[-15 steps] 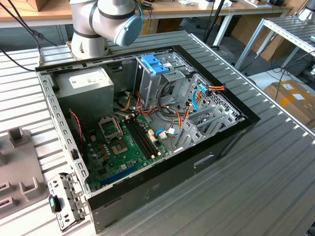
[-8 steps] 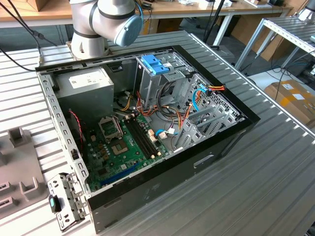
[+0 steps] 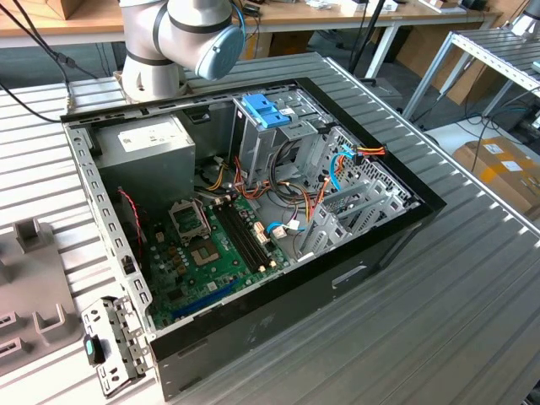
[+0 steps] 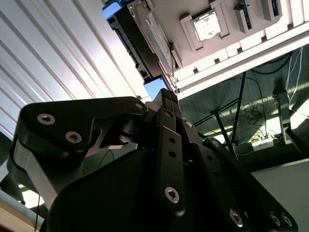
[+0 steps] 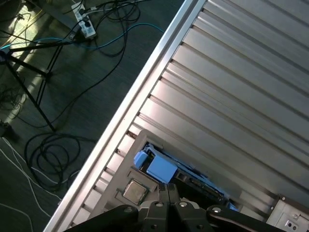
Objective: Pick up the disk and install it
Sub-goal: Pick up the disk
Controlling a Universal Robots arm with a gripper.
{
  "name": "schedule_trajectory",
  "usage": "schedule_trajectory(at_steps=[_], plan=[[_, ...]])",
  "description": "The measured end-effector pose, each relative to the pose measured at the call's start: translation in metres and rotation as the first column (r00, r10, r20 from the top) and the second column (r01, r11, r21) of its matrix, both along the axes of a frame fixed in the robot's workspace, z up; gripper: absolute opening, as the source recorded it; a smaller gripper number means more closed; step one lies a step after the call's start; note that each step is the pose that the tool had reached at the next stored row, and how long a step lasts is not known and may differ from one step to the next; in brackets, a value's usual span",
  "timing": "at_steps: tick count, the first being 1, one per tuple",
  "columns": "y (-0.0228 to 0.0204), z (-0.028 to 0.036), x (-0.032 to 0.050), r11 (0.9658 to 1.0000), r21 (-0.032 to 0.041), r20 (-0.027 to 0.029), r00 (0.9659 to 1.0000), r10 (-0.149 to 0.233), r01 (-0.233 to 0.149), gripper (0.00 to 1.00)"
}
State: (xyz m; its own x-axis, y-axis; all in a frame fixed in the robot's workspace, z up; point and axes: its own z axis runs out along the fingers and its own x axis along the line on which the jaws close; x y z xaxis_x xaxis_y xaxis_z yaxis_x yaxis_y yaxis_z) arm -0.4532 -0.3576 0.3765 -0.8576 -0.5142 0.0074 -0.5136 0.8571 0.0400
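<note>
Disk (image 4: 126,34) is dark-cased, blue at both ends. It rests on a ribbed metal table (image 4: 63,53) beside a cabled floor (image 5: 72,96). Gripper (image 4: 166,94) fingers are pressed together.

Robotics workshop, opened computer case (image 3: 278,312) on ribbed metal table (image 3: 439,321), wooden workbenches (image 3: 321,15) behind, cables (image 5: 53,150) across floor

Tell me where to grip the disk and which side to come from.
Clamp the disk across its broad faces at the exposed top edge, coming from above. It seems to stand on edge in the grey holder, which hides its lower part. The gripper holds nothing.
</note>
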Motion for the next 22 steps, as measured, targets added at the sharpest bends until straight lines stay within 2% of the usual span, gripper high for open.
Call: schedule_trajectory(at_steps=[12,15,17,19,22], plan=[[0.0,0.0,0.0,1.0,0.0,0.0,1.0,0.002,-0.002,0.11],[0.0,0.0,0.0001,0.9995,0.0,0.0,0.9995,0.032,-0.032,0.11],[0.0,0.0,0.0,0.9968,0.0,0.0,0.9968,0.08,-0.08,0.11],[0.0,0.0,0.0,0.9943,0.0,0.0,0.9943,0.107,-0.107,0.11],[0.0,0.0,0.0,0.9886,0.0,0.0,0.9886,0.151,-0.151,0.11]])
